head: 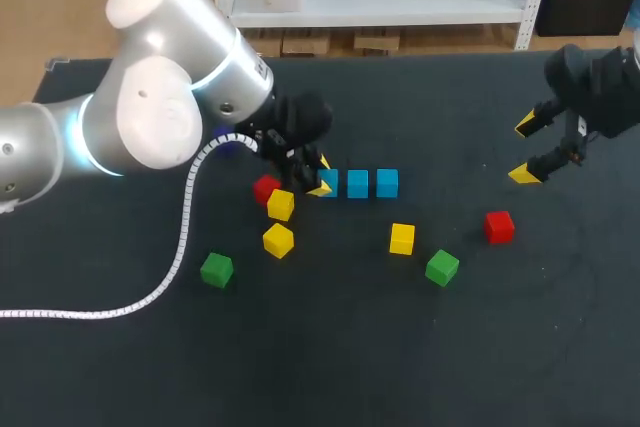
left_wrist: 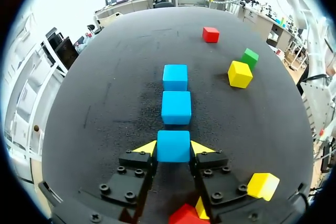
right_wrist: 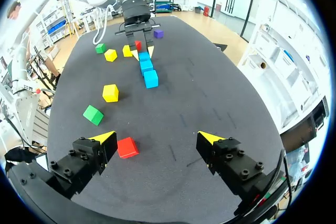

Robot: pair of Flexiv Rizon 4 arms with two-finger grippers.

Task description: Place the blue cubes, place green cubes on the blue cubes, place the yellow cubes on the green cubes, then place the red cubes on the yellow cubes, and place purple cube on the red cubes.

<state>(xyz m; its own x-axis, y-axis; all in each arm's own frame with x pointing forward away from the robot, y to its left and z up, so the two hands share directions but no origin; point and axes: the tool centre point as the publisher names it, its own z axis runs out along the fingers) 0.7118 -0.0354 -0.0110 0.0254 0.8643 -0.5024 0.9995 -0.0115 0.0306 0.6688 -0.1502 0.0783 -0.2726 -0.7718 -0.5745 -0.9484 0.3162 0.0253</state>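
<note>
Three blue cubes lie in a row on the black table. My left gripper point(head: 322, 178) point(left_wrist: 174, 148) is opening around the end blue cube point(head: 329, 184) point(left_wrist: 174, 145), one yellow tip against each side. The middle blue cube point(left_wrist: 176, 107) and the far blue cube point(left_wrist: 175, 77) lie straight ahead of it. Beside the left fingers lie a red cube point(head: 266, 188) and a yellow cube point(head: 281, 204). My right gripper point(head: 526, 150) point(right_wrist: 157, 138) stands open above the table's right side with nothing between its fingers. A second red cube point(head: 499, 226) point(right_wrist: 127, 147) lies just by one of its fingertips.
Loose on the table are a yellow cube point(head: 278, 240), a green cube point(head: 216, 270), another yellow cube point(head: 402, 238) and another green cube point(head: 442, 267). A purple cube point(right_wrist: 158, 33) lies behind my left arm. A white cable point(head: 185, 237) trails from that arm.
</note>
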